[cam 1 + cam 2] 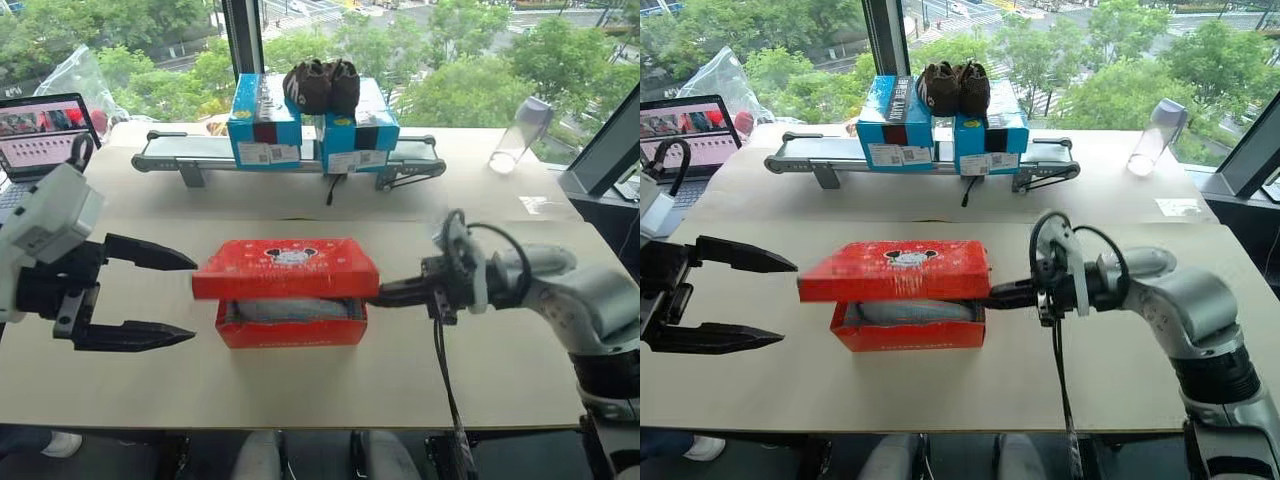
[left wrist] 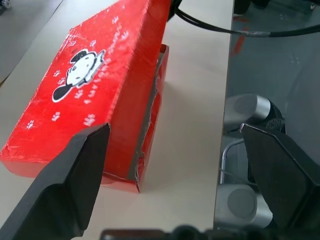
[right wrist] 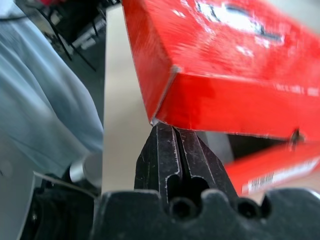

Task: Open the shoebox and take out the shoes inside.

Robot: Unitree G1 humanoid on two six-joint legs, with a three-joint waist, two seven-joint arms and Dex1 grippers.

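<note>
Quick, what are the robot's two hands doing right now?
Left gripper: open, holding nothing, beside the shoebox.
Right gripper: shut, holding nothing, its tips under the corner of the raised lid.

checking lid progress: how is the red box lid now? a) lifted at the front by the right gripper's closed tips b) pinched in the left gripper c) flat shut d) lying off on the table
a: the lid hangs above the box, with the shut right gripper under its corner.
</note>
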